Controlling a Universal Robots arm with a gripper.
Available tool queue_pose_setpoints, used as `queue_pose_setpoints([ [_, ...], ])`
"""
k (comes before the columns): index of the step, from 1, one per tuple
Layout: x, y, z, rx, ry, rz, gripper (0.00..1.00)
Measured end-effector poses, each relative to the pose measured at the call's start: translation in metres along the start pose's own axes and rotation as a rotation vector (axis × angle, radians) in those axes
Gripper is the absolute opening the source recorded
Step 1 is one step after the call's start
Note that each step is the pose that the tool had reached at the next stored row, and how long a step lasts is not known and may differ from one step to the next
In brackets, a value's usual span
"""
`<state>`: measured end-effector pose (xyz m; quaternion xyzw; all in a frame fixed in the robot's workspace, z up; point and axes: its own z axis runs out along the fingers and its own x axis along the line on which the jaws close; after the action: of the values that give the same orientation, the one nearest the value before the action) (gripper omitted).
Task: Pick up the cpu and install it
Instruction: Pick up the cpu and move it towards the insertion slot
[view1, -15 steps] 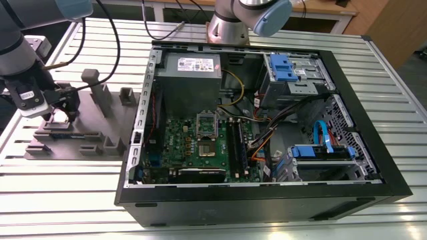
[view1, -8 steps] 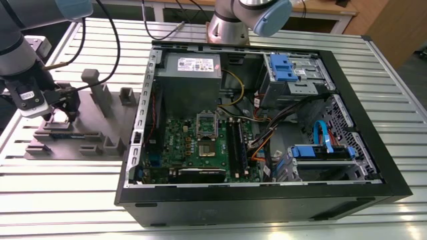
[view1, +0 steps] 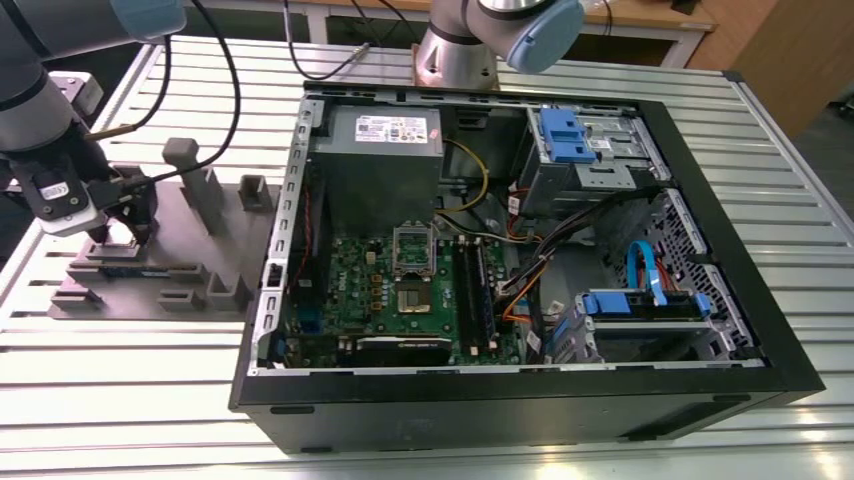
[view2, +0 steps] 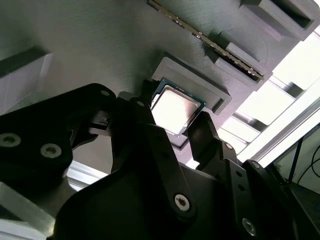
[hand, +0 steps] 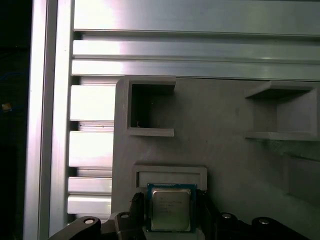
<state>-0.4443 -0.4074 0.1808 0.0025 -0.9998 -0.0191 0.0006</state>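
The cpu (hand: 170, 210) lies in the grey holder's (hand: 225, 150) recess; we see the fingers (view2: 150, 132) parted, closely flanking it.

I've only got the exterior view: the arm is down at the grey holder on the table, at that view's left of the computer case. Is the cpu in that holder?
Observer: Yes. In both wrist views the cpu lies flat in a square recess of the grey holder.
Operator: Where's the hand?
Observer: In the second wrist view the hand is right at the cpu; whether it grips, I cannot tell.
Operator: Anything else there?
Observer: A memory stick sits in a long slot beside the recess, gold contacts showing.
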Motion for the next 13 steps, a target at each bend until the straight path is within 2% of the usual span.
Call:
queue_pose_setpoints([
  [13,0.0006,0.0005,-0.0021,0.0001,-0.0002,0.0,0.55],
])
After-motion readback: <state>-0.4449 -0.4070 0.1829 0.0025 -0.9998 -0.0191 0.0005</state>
